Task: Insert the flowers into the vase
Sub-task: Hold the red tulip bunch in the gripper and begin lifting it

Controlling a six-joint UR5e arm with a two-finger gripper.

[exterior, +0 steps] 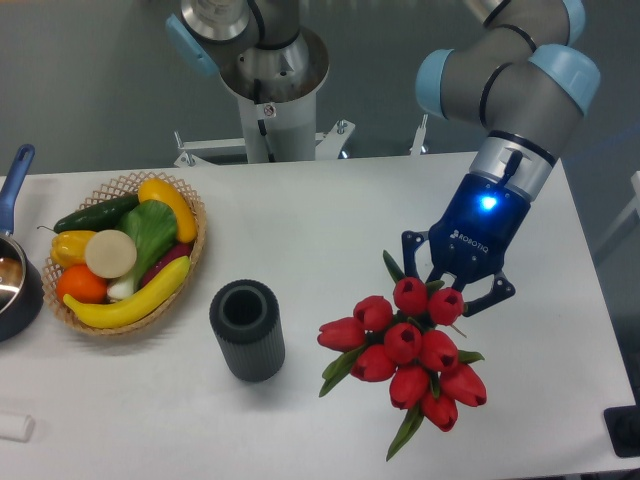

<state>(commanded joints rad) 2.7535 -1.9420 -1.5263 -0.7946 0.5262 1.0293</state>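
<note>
At the far left edge, well left of the vase, we see a dark pan [14, 290] with a blue handle, only partly in view. Next comes a wicker basket [190, 262], near the vase's upper left, filled with a banana, an orange, a cucumber, a yellow pepper and other produce.

The vase [247, 329] stands upright on the white worktop [330, 220]. We find it a short, dark grey cylinder with vertical ribs down its sides and a round open mouth showing a dark inside.

To the right of the vase, apart from it, is the bunch of flowers [410, 355]: about ten closed red tulip buds packed together, with green leaves poking out at the edges. The bunch looks wider than the vase's mouth.

Just above the buds, up and right of the vase, the claw [458, 290] comes down over the upper end of the bunch, its blue body lit by a small light. Its dark fingers [494, 292] stand on either side of the top buds, and they grip the bunch.
</note>
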